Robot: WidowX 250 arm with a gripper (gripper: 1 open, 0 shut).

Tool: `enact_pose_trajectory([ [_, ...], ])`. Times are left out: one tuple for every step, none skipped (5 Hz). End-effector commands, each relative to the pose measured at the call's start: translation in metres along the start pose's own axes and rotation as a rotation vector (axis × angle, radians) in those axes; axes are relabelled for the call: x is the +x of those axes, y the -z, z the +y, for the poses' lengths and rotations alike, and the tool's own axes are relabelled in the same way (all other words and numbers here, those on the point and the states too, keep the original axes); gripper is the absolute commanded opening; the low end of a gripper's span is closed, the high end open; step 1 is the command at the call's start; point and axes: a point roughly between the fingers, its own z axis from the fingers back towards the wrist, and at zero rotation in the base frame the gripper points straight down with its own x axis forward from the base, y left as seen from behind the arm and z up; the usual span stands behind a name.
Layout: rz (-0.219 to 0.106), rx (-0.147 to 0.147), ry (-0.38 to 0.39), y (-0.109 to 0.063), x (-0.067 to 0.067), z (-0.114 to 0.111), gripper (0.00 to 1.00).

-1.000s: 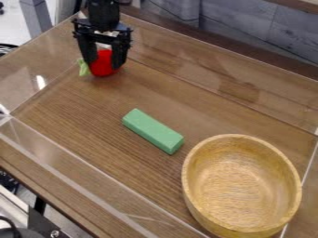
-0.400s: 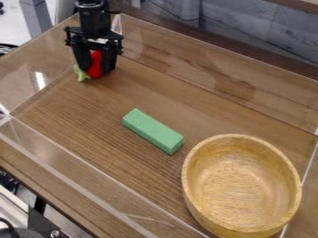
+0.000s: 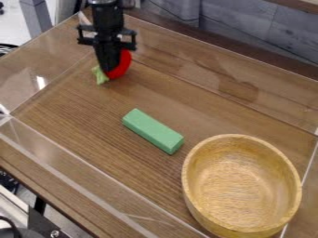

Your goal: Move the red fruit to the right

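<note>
In the single camera view, a wooden table [image 3: 236, 93] is seen, fenced by low clear walls. At the far left, the black gripper [image 3: 113, 61] is pointed straight down, and its fingers are drawn narrow around the red fruit [image 3: 117, 61], which is held between them. The fruit's green leafy cap [image 3: 99, 74] is shown sticking out to the lower left, close to the tabletop; whether the fruit is touching the wood cannot be told. A green block [image 3: 152, 131] is laid flat near the middle of the table, well apart from the gripper. A round wooden bowl [image 3: 243, 184] is placed at the near right corner.
</note>
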Motion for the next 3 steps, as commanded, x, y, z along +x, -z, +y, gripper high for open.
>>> enact_pose_trajectory([
  [-0.114, -0.030, -0.045, -0.054, 0.006, -0.024, 0.00],
  [-0.114, -0.071, -0.032, -0.052, 0.005, -0.062, 0.00],
  [-0.104, -0.089, 0.004, -0.036, 0.004, -0.106, 0.00],
])
